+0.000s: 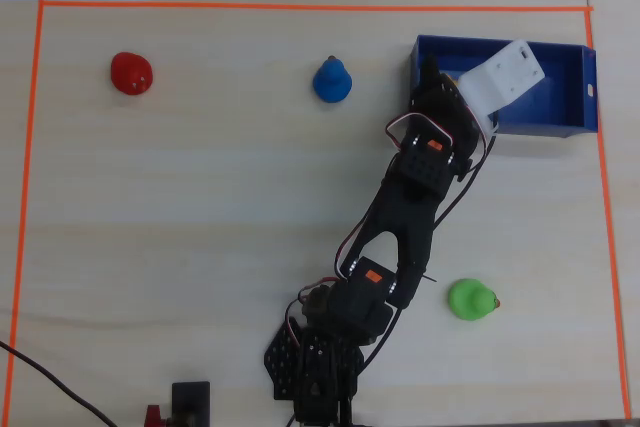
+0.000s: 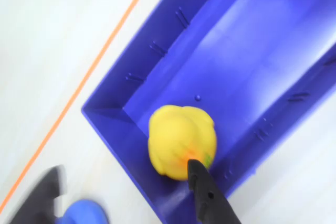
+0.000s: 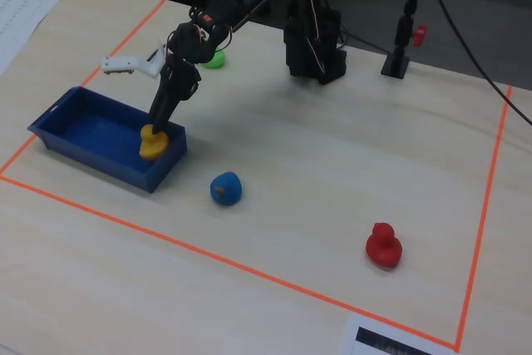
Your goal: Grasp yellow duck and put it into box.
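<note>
The yellow duck (image 2: 181,140) lies on the floor of the dark-blue box (image 2: 247,66), close to one end wall. It also shows in the fixed view (image 3: 152,143), inside the box (image 3: 83,135). In the overhead view the arm hides nearly all of it, and the box (image 1: 555,87) stands at the back right. My gripper (image 2: 125,170) is open wide. One black finger (image 2: 206,192) reaches to the duck and the other finger stands outside the box wall. The gripper hangs over the box end in the fixed view (image 3: 131,96) and in the overhead view (image 1: 465,77).
A blue duck (image 1: 332,80) stands just outside the box and shows in the fixed view (image 3: 225,188). A red duck (image 1: 130,73) is far left and a green duck (image 1: 470,299) sits near the arm base (image 1: 320,367). Orange tape (image 1: 300,6) borders the table.
</note>
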Robot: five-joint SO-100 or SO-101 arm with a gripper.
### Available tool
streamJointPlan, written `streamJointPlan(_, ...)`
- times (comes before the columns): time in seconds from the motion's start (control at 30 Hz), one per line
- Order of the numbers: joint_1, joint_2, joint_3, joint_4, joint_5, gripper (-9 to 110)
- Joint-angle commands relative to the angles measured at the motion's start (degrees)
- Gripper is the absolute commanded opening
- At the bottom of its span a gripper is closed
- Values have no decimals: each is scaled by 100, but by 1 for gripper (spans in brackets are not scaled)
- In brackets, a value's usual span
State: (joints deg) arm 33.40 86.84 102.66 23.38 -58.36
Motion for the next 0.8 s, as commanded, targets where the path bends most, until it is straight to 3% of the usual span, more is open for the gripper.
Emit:
streamJointPlan(0.0, 0, 62, -404, 9, 88, 39)
streamJointPlan(0.1, 18, 439, -448, 264, 316, 34)
streamJointPlan(0.23, -580, 2303, 211, 1670, 677, 3)
streamJointPlan(0.27, -905, 2936, 554, 2057, 712, 0)
streamJointPlan(0.5, -3375, 7269, 4052, 3771, 527, 0)
streamJointPlan(0.77, -3366, 10283, 7348, 4904, -642, 0)
